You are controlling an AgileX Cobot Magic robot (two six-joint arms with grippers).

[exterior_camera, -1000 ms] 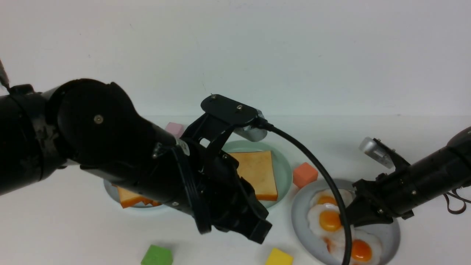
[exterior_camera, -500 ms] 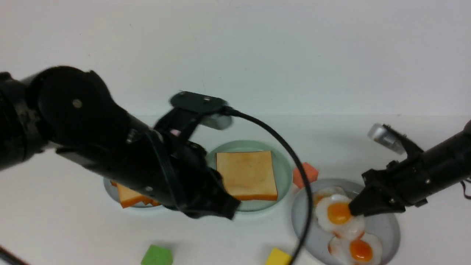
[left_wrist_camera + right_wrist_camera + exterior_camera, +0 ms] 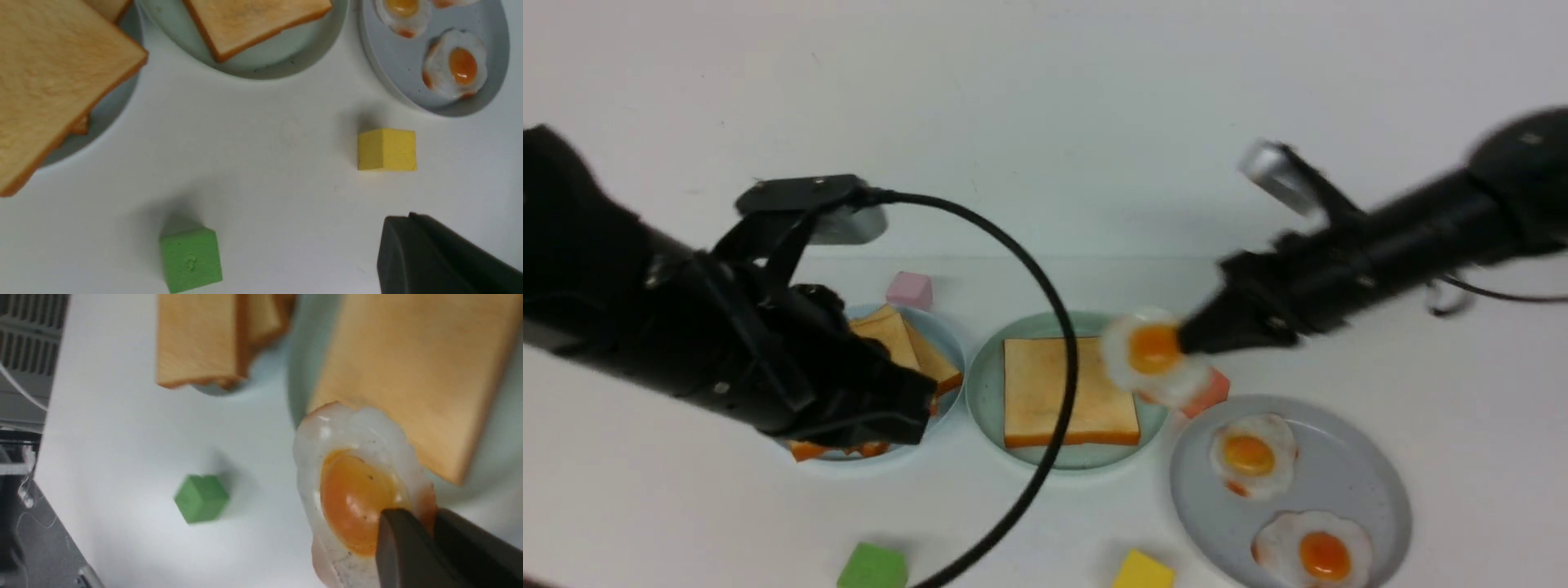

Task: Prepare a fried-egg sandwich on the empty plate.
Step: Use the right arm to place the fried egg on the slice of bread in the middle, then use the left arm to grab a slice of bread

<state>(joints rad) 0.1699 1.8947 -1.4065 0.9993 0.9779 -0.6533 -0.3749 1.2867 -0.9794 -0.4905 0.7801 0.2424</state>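
A toast slice (image 3: 1062,392) lies flat on the empty plate (image 3: 988,392), the mint-green one in the middle. My right gripper (image 3: 1188,343) is shut on the edge of a fried egg (image 3: 1152,355), which hangs in the air over that plate's right rim. The right wrist view shows the egg (image 3: 351,490) pinched at the right gripper (image 3: 425,522) beside the toast slice (image 3: 412,371). My left gripper (image 3: 919,408) is shut and holds nothing, high over the pale blue plate. In its wrist view the left gripper (image 3: 402,220) has its jaws pressed together above bare table.
The pale blue plate (image 3: 952,351) on the left holds several toast slices (image 3: 890,335). A grey plate (image 3: 1347,474) at the right front carries two eggs (image 3: 1250,457) (image 3: 1315,551). Foam cubes lie around: pink (image 3: 909,289), orange (image 3: 1209,396), green (image 3: 872,567), yellow (image 3: 1143,572).
My right gripper has lifted one egg off the grey plate and carried it up and left to the mint-green plate. The left arm has drawn back to the left, uncovering the toast.
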